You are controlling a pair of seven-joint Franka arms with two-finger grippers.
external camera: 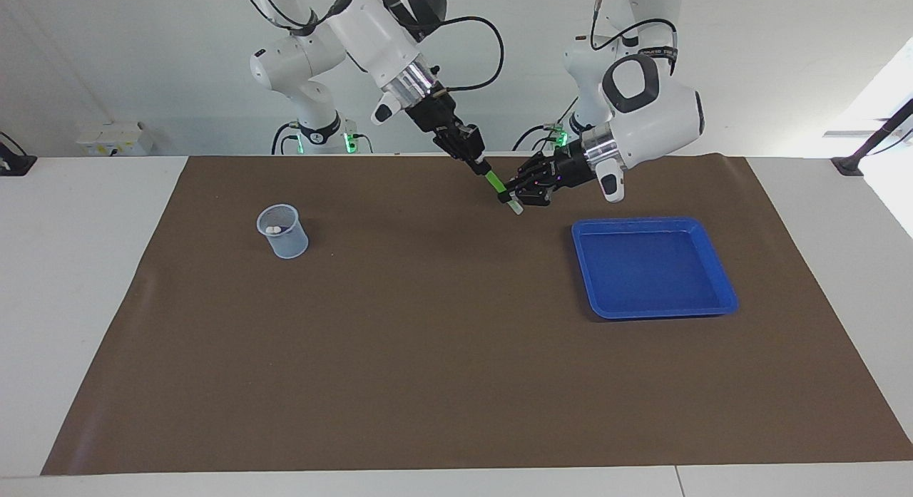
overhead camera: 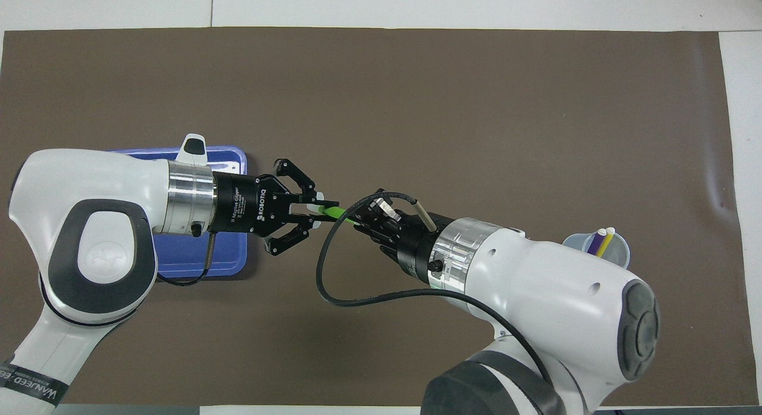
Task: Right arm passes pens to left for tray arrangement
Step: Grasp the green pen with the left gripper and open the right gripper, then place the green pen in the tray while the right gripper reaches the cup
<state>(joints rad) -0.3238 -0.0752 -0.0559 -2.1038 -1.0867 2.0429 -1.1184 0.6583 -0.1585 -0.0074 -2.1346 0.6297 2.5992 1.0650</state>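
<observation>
The green pen hangs in the air over the brown mat, held at both ends. My right gripper is shut on its upper part. My left gripper is shut on its lower part, just above the pale tip. The blue tray lies on the mat toward the left arm's end, partly covered by the left arm in the overhead view. The purple pen and the yellow pen stand in a translucent cup toward the right arm's end.
A brown mat covers most of the white table. A black cable loops from the right wrist. Power sockets sit at the table's robot edge.
</observation>
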